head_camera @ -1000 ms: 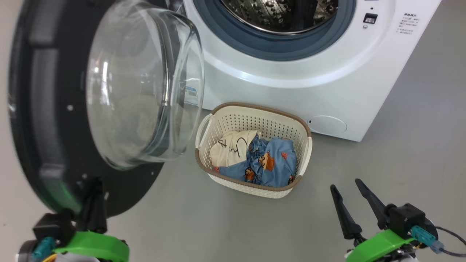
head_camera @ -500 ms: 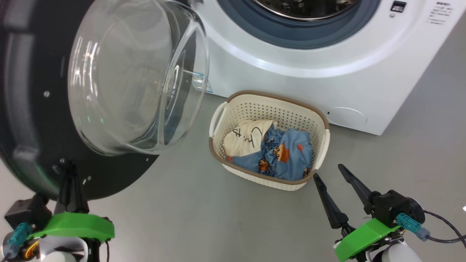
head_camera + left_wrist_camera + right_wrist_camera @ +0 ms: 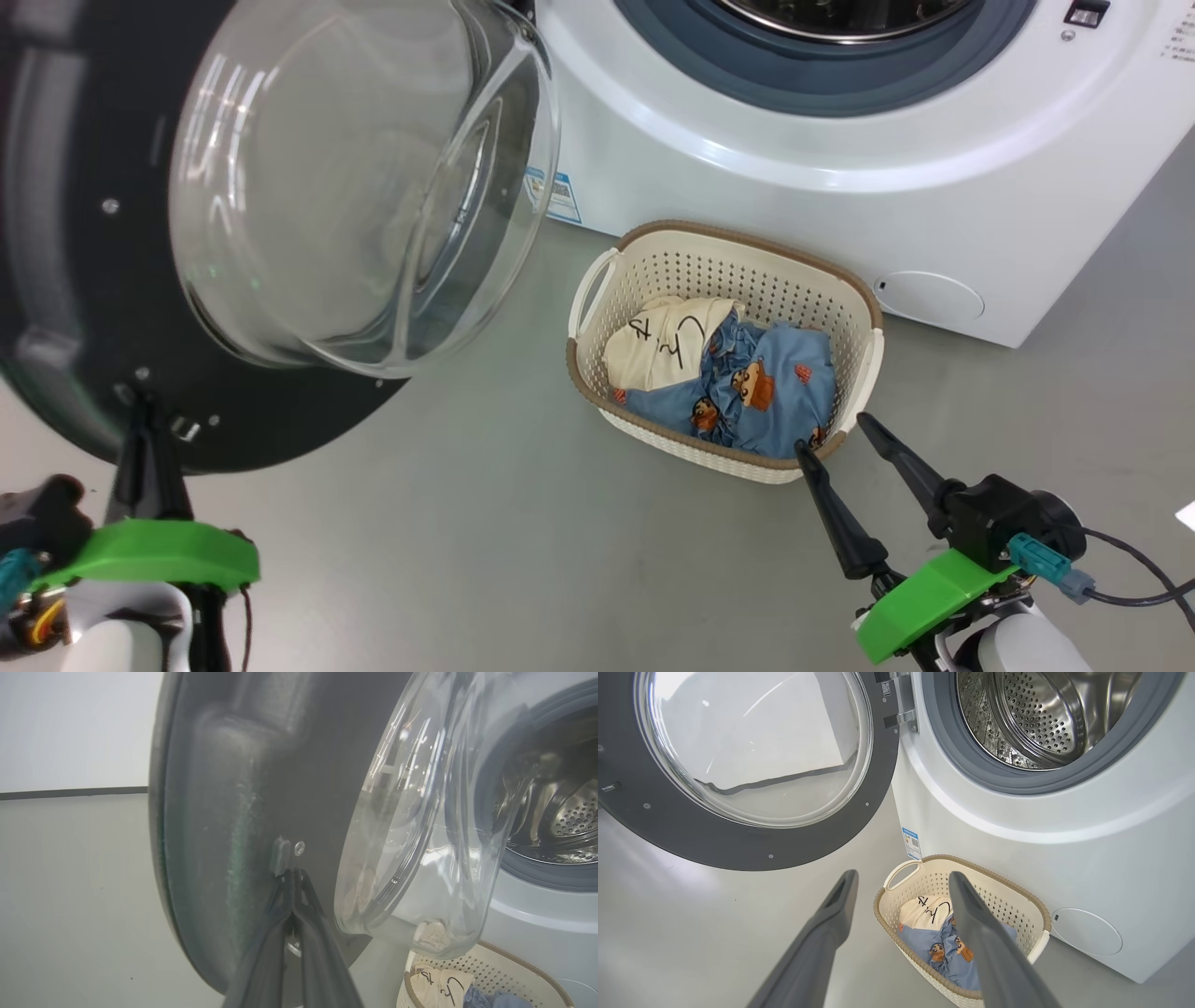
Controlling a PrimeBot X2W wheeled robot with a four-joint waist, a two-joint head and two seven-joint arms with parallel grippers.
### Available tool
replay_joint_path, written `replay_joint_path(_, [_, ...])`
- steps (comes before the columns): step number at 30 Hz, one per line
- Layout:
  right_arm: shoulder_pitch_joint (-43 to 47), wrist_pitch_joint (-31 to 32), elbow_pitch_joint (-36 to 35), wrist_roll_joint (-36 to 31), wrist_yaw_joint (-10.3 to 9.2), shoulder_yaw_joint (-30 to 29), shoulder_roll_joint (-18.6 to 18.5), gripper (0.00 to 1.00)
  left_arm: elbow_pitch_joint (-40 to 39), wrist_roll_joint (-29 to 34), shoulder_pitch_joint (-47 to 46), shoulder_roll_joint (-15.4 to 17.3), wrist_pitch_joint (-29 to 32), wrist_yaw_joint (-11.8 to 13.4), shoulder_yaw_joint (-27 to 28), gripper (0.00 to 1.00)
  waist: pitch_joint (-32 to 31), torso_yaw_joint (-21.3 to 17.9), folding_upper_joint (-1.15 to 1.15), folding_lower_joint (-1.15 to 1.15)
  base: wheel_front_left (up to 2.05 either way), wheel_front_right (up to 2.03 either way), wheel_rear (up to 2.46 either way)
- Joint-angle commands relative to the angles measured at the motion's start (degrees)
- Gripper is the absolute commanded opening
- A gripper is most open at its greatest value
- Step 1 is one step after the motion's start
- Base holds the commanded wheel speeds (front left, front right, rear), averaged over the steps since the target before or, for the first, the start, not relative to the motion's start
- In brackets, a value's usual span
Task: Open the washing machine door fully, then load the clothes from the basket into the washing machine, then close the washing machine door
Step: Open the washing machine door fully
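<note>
Evidently the door-opening step was at or near its end: the washing machine door (image 3: 355, 187) stood swung wide to the left of the washing machine (image 3: 840, 215), its glass bowl bulging from the inner face and the steel drum (image 3: 1041, 714) fully exposed. The left claw (image 3: 290, 877) had its two fingers pressed together into one blunt point, set against the door's dark inner face beside a small nub (image 3: 280, 856). That shape suits pushing a panel rather than gripping it, and it held nothing. The basket (image 3: 747, 243) sat on the floor (image 3: 513, 523) just in front of the machine, below the drum mouth, so the lift from one to the other would be short. Inside it lay the clothes (image 3: 738, 383), the cream garment (image 3: 658, 350) beside the blue bear-print one (image 3: 794, 364). The right claw (image 3: 833, 435) hovered at the basket's near rim with fingers spread wide and empty, apparently readied to reach down for the first piece.
</note>
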Motion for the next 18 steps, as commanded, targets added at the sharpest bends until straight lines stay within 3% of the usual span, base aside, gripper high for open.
replay_joint_path(1, [-1.33, 0.14, -1.82, -0.35, 0.09, 1.42, -0.06, 1.0, -0.26, 0.67, -2.85, 2.44, -0.77, -0.04, 3.84, 0.0, 0.61, -0.31, 0.0, 0.0, 0.0, 0.0, 0.0])
replay_joint_path(18, [-0.77, 2.6, -5.49, -1.56, 0.09, -0.53, -1.82, 1.0, 7.4, 3.9, -10.63, 1.9, -0.77, -3.69, 13.31, 0.0, 5.2, -0.99, 0.0, 0.0, 0.0, 0.0, 0.0])
